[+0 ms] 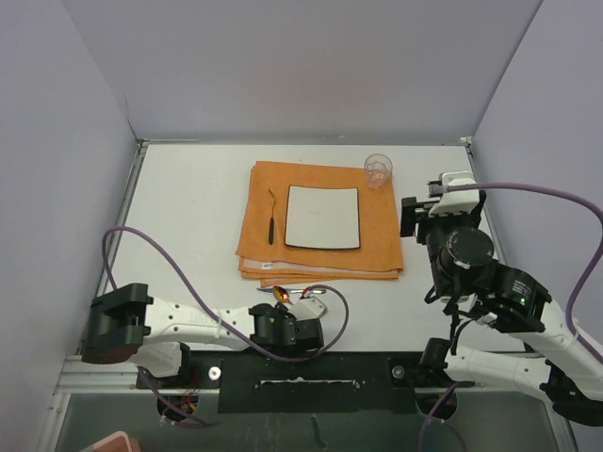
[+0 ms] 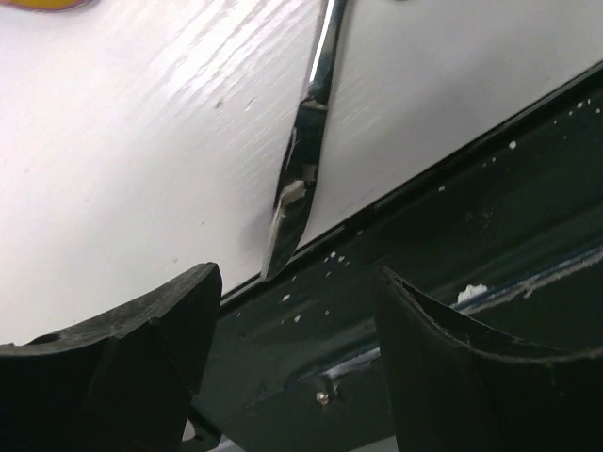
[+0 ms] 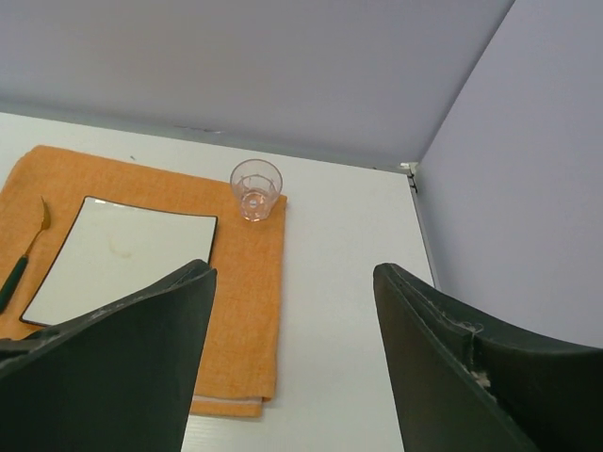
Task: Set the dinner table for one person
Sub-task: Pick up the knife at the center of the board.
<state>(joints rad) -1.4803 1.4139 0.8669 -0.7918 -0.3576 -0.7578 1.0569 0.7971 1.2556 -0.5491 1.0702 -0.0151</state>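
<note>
Underlying the folded orange cloth [image 1: 377,245], the matte white dinner table [image 1: 188,217] extends past it on every side. The left gripper [image 2: 297,282] stands wide beside a glossy metal handle [image 2: 306,141] in front of the cloth. The right gripper [image 3: 292,348], right of the cloth, gapes empty.

Soft, even light from above washes the top view, leaving the table [image 1: 188,198] pale grey and its shadows faint. At the left wrist, glare streaks the white surface and a hard highlight runs down the metal handle [image 2: 303,160]. The left gripper [image 2: 299,282] sits dark and out of focus along the bottom edge. At the right wrist, cloth [image 3: 245,282] and glass [image 3: 256,188] are crisp, while the right gripper [image 3: 292,273] is a shadowed, slightly soft mass.
</note>
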